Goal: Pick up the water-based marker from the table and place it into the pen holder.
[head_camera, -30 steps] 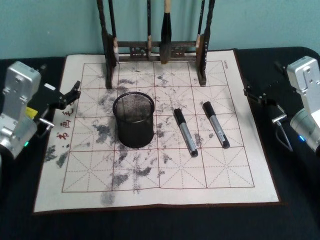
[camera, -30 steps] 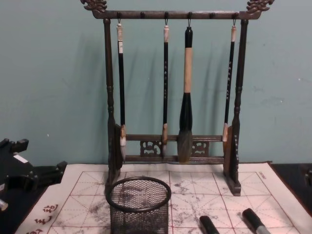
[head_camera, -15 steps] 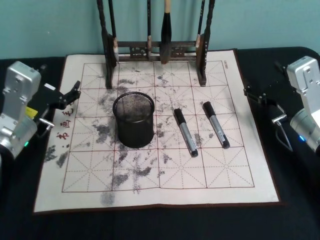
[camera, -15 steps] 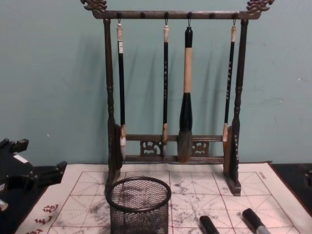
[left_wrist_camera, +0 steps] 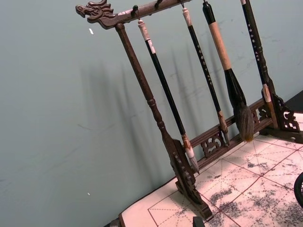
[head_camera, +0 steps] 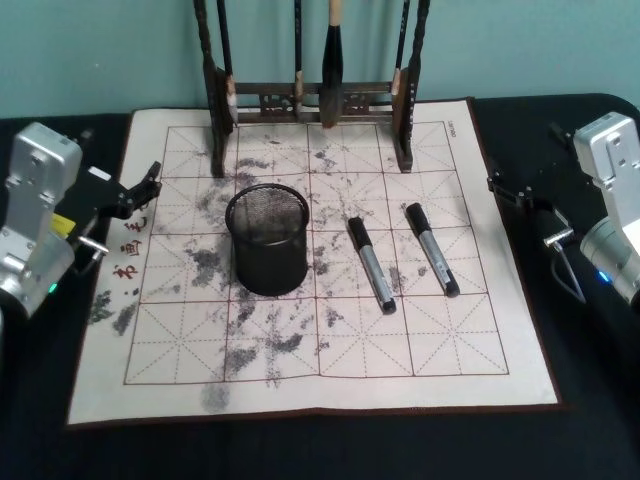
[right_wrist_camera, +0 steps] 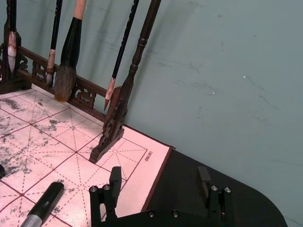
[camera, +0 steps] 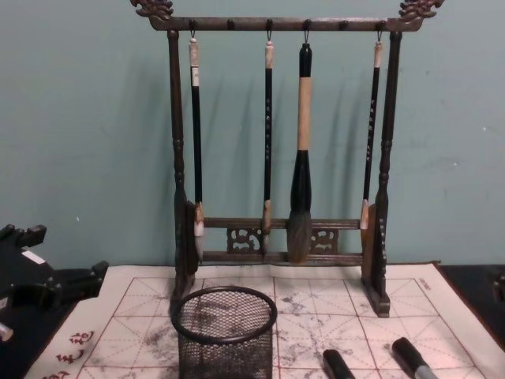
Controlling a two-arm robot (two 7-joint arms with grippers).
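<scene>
The table [head_camera: 300, 450] is a black top, and a white mat [head_camera: 330, 370] with a faint red grid and grey ink stains covers most of it. The round black wire-mesh pen holder [head_camera: 267, 245] stands upright on the mat. Behind the holder a dark wooden brush rack [camera: 380, 237] stands on the mat's back rows, with four brushes [camera: 301, 158] hanging from its top bar. A plain teal wall [camera: 79, 118] rises behind the rack.

Both markers lie flat on the mat to the right of the holder, grey-barrelled and black-capped, roughly parallel, with their caps toward the rack. The nearer marker [head_camera: 371, 265] lies near the holder but apart from it. The farther marker [head_camera: 432, 249] lies beyond the first, also apart. Red characters [head_camera: 128, 245] run down the mat's edge to the holder's left.

The left gripper [head_camera: 148, 185] hovers over that left edge, well apart from the holder, its fingers spread wide around nothing. The right gripper [right_wrist_camera: 158, 177] hangs over bare black table past the farther marker, just off the mat's right border, its two fingers likewise wide apart and holding nothing.

In front of the holder the stained grid squares run to the mat's dark border, then a strip of black table. Bare mat also separates the holder from the rack and from each marker.
</scene>
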